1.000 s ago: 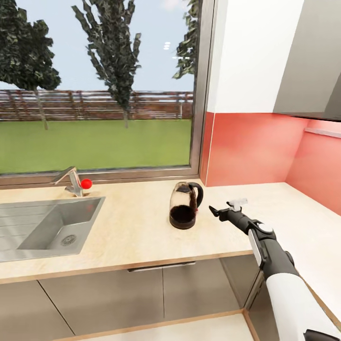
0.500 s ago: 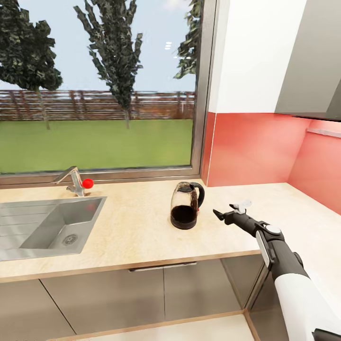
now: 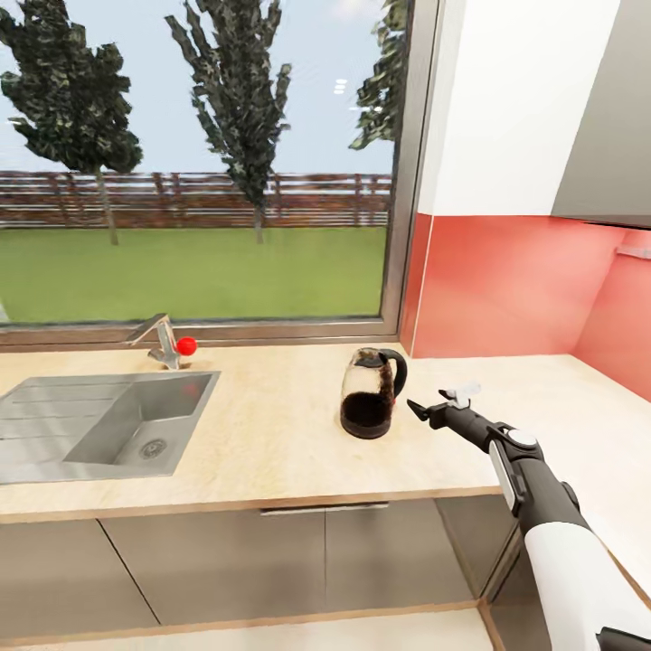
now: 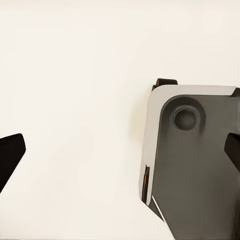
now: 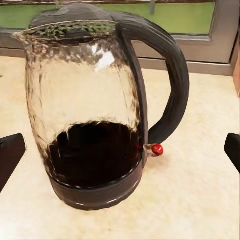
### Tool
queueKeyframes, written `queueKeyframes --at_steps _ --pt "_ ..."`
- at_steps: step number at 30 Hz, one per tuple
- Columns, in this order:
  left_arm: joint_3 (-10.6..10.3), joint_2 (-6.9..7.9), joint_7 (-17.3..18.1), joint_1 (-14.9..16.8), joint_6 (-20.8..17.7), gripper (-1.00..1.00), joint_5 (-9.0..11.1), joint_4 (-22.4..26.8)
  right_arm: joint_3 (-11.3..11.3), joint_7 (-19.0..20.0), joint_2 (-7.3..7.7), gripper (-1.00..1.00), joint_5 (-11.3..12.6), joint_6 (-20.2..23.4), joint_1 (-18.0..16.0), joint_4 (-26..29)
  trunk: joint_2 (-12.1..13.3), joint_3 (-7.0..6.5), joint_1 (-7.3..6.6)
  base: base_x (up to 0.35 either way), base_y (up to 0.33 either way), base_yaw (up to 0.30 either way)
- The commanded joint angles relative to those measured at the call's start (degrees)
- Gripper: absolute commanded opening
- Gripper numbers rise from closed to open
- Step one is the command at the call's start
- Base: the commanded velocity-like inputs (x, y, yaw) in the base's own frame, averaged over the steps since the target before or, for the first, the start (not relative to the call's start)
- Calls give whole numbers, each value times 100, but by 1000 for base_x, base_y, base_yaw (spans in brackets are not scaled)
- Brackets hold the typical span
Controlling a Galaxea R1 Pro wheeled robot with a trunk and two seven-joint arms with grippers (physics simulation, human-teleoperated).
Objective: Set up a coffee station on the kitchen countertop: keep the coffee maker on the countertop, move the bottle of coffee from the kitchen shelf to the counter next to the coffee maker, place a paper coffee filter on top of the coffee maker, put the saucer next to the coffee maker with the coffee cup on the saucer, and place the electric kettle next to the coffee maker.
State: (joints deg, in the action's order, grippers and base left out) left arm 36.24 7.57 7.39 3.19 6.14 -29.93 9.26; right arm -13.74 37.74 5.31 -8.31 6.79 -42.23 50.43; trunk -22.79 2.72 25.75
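Judging by what shows here, the coffee station is barely begun: on the long light beige wood-grain countertop stands the clear glass electric kettle with its black base, curved black handle and black lid, dark in its lower part, and nothing of the other coffee things stands around it, so the kettle has yet to be carried to a place beside the machine, and the rest of the setting-up looks undone too. The kettle sits upright toward the far side of the counter, right of the stainless steel sink and its tap with a red knob, below the large window and just left of the red splashback. The right gripper reaches out low over the counter from the right, its dark forearm stretched toward the kettle's handle side, near it but apart. In the right wrist view the kettle stands between the two dark fingertips, which are spread wide and grip nothing. The left gripper also has its jaws spread, with only a pale surface and a grey-and-white part of the robot's body before it.
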Motion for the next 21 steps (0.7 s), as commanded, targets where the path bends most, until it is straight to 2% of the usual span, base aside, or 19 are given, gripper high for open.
queueKeyframes --at_steps 1,7,14,21 --pt "50 0 25 6 16 100 -48 -3 -21 40 0 100 -31 32 -5 10 -13 14 4 0 0 94" --pt "50 -1 17 6 10 100 -46 -10 -21 40 0 100 -31 25 -5 10 -13 16 4 40 0 28" --pt "56 -1 17 6 10 100 -46 -11 -15 40 -5 100 -31 25 -5 3 -13 16 4 272 -47 2" --pt "59 -1 17 6 10 100 -47 -11 -14 40 -4 100 -37 32 -5 -3 -13 16 4 68 -22 0"
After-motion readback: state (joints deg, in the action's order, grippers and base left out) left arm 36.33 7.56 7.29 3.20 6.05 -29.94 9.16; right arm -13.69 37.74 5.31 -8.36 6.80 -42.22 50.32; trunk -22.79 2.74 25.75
